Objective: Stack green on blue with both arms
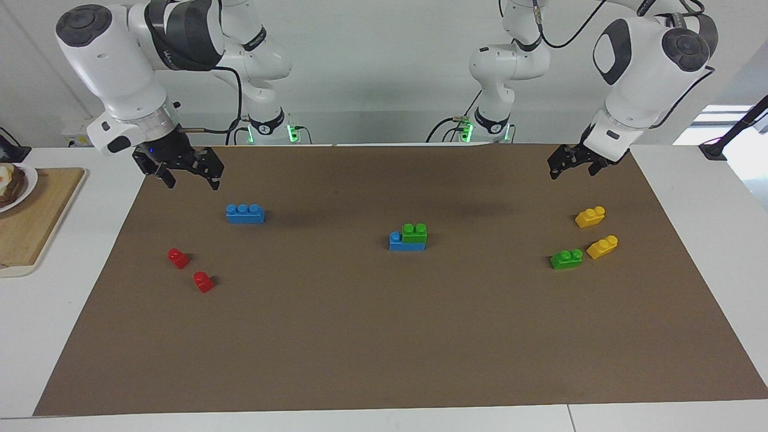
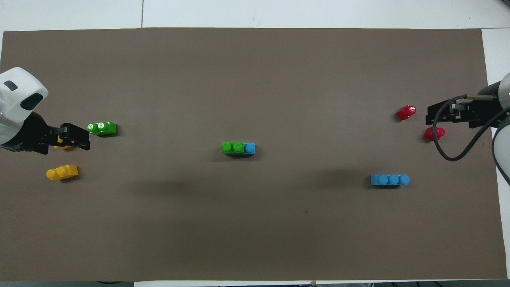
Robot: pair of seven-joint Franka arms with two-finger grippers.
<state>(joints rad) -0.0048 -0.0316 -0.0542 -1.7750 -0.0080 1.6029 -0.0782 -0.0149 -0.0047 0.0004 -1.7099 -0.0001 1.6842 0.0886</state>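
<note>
Left end effector above loose green brick

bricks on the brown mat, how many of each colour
blue bricks: 2
green bricks: 2
yellow bricks: 2
red bricks: 2
total: 8

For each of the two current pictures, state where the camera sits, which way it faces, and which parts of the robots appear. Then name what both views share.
Facing view: high across the table, looking at the robots; both arms show in part, left gripper and right gripper raised, open.
Overhead view: above the robots' end, looking steeply down; only wrists and grippers show.
Shared: brown mat, green brick stacked on blue brick, mid-mat.
</note>
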